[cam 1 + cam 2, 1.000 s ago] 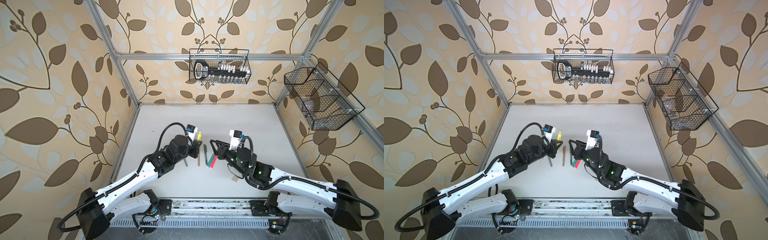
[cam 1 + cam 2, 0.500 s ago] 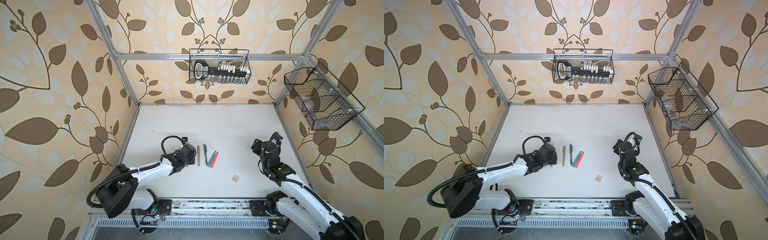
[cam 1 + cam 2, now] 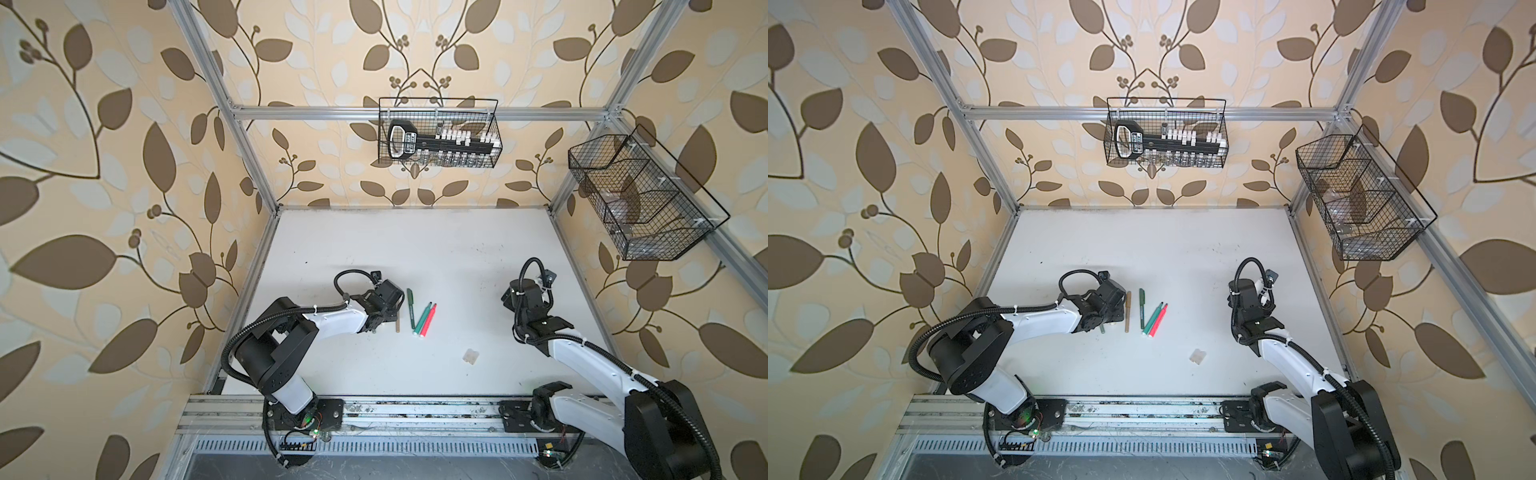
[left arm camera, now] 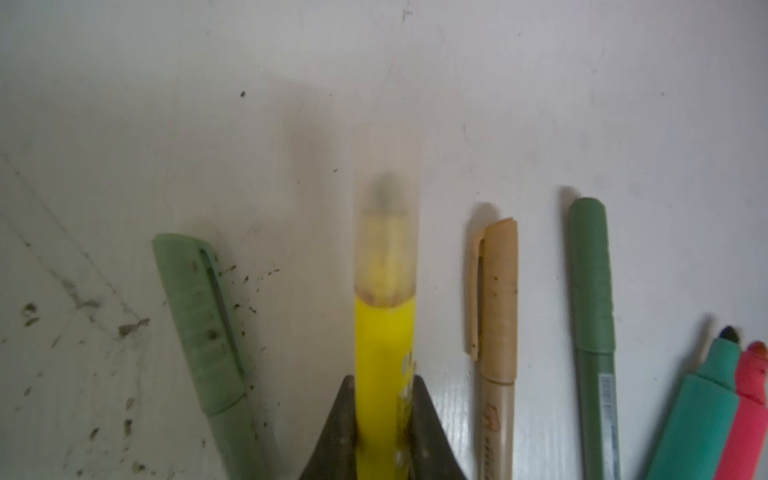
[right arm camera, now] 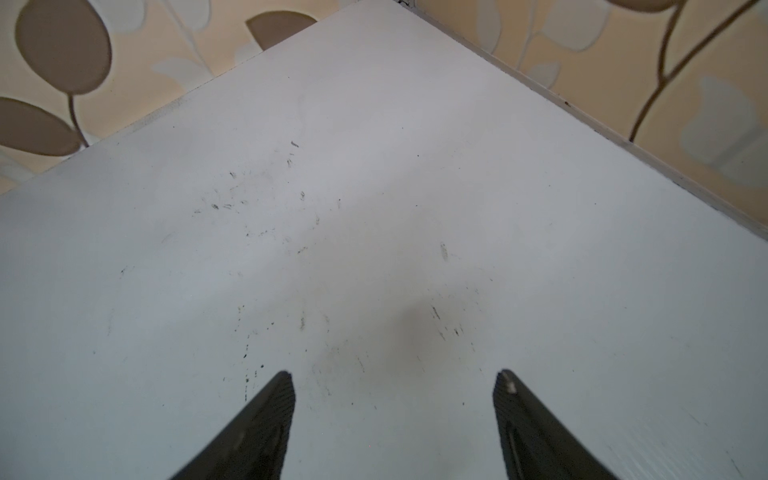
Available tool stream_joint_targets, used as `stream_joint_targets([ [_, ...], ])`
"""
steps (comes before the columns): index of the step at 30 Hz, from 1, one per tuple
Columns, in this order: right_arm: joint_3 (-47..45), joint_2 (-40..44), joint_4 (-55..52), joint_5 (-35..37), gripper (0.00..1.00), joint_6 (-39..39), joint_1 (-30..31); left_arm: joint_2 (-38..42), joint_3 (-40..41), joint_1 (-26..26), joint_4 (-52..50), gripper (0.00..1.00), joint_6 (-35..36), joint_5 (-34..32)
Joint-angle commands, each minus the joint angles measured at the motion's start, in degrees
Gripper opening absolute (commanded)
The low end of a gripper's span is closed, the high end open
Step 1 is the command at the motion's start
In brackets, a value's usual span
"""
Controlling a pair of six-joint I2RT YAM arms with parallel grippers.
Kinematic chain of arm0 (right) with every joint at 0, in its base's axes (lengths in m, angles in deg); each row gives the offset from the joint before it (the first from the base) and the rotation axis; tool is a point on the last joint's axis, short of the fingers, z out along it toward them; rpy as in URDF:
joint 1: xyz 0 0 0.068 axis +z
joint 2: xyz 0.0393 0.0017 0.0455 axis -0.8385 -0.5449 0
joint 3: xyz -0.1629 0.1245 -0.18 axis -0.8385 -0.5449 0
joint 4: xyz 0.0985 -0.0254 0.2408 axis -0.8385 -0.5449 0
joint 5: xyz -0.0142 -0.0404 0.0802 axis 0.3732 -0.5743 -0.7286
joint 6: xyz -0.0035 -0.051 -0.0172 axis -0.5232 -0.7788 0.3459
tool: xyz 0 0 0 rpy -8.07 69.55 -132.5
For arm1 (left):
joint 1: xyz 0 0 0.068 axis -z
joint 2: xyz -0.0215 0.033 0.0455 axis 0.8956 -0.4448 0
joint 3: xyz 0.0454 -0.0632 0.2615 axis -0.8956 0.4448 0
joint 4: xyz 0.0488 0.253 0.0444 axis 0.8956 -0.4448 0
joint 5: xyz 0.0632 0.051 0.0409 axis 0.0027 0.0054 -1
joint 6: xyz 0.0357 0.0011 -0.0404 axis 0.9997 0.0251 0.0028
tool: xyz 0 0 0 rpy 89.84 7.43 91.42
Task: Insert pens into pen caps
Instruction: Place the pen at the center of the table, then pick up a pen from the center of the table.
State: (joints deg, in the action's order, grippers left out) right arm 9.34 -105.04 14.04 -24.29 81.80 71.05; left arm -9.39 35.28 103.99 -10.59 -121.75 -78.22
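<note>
Grip of left gripper (image 4: pixel 384 384): pinched yellow marker (image 4: pixel 384 332), clear cap (image 4: pixel 387 199) over tip, blurred. Pointed straight away from gripper, parallel to tan pen (image 4: pixel 496 299), between it and sage pen (image 4: pixel 195 316). Spread right gripper (image 5: pixel 395 382) wide over table (image 5: pixel 374 166).

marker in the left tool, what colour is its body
Bright yellow marker, clear cap over its tip; clearest in the left wrist view.

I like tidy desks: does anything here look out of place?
Yes. The green marker and pink marker lie slanted, side by side, tips bare, unlike the capped dark green pen beside them. A small clear piece, probably their caps, sits apart nearer the front.
</note>
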Motion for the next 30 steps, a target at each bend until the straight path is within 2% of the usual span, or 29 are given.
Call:
stream_joint_targets([
  [1,-0.4,2.3,1.8,0.0,0.79,-0.9,-0.1,2.7,1.5,-0.4,1.1,0.28,-1.2,-1.0],
  [6,-2.2,4.1,3.2,-3.0,0.81,-1.7,-1.2,6.3,-0.4,-0.4,-1.9,0.39,0.5,-0.9],
  [9,-2.4,4.1,3.8,-3.5,0.82,-2.0,-1.3,9.5,-1.2,-0.1,-3.3,0.39,0.7,-1.0],
  [11,-2.3,4.0,4.0,-3.9,0.82,-2.1,-1.3,12.7,-1.8,1.7,-4.0,0.39,1.7,-1.4],
  [14,-2.3,3.7,4.1,-4.7,0.82,-2.3,-1.7,14.7,-4.8,7.9,-6.7,0.41,3.1,-4.8],
  [19,-2.3,3.6,4.5,-5.6,0.82,-2.3,-2.3,9.5,-10.9,16.9,-7.2,0.38,5.0,-4.1],
  [21,-2.6,4.1,4.5,-5.9,0.82,-2.4,-2.4,4.2,-13.6,19.4,-7.8,0.37,5.2,-3.7],
  [25,-3.0,4.4,4.7,-6.8,0.82,-2.6,-2.8,-3.6,-18.3,20.6,-8.7,0.34,5.5,-0.6],
  [30,-3.0,4.5,5.0,-7.3,0.82,-2.9,-3.0,-10.2,-21.7,20.5,-10.1,0.34,5.1,-2.2],
])
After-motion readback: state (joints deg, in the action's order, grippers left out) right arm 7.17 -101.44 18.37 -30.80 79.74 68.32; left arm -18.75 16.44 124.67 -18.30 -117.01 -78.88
